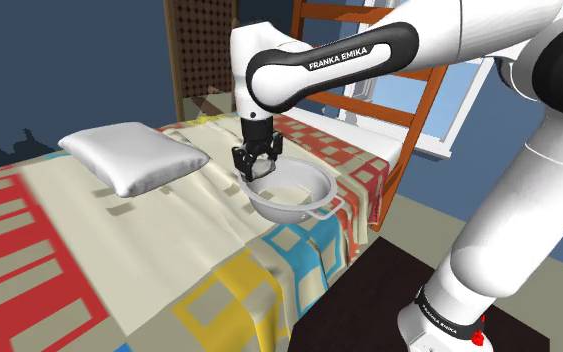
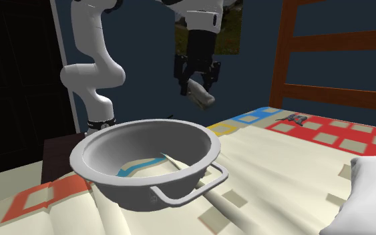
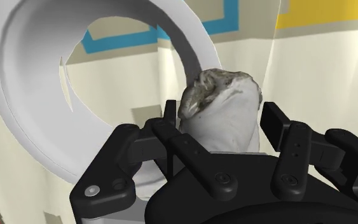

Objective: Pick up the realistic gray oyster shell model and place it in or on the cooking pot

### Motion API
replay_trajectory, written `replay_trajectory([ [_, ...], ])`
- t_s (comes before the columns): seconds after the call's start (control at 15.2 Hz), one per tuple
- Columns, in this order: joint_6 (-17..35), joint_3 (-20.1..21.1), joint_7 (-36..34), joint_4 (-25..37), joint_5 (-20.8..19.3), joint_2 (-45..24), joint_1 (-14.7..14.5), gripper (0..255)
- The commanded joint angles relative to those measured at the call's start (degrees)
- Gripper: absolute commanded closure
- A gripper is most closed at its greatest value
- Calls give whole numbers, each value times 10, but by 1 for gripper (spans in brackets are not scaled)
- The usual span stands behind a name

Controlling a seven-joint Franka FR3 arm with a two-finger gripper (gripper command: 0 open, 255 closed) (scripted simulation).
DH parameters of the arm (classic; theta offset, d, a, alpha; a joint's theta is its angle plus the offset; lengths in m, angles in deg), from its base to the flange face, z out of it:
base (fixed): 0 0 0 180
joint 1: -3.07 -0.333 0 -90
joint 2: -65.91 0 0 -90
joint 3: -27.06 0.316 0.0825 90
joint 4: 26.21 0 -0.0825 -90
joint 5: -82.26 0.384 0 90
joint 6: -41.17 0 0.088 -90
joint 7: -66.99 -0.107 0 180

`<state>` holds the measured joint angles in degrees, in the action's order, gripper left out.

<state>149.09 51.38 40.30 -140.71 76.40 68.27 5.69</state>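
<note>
A grey, rough oyster shell point(image 3: 225, 111) sits clasped between my black fingers; my gripper point(image 3: 217, 127) is shut on it. In the second exterior view the shell point(image 2: 201, 95) hangs from the gripper point(image 2: 197, 83) in the air, behind and above the pot. The cooking pot point(image 2: 146, 160) is a pale grey bowl-shaped pan with loop handles, resting on the patterned bedspread. Seen from the shoulder view, the gripper point(image 1: 257, 165) hovers over the pot's point(image 1: 294, 195) rim on the side toward the pillow. Beyond the shell, the wrist view shows the pot's rim point(image 3: 18, 102).
A white pillow point(image 1: 134, 157) lies on the bed at the shoulder view's left. A wooden chair or frame point(image 1: 369, 70) stands behind the pot. The bed edge point(image 1: 314, 270) drops off toward the stand. A small dark object point(image 2: 293, 119) lies on the bedspread far off.
</note>
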Motion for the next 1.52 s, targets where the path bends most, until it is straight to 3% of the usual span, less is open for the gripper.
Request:
replay_trajectory([
  [0.0, 6, -15, 30, -14, 2, 12, 13, 255],
  [0.66, 29, -92, 167, -35, -8, 26, 79, 255],
  [1.45, 119, -91, 149, -95, -22, -5, 79, 255],
])
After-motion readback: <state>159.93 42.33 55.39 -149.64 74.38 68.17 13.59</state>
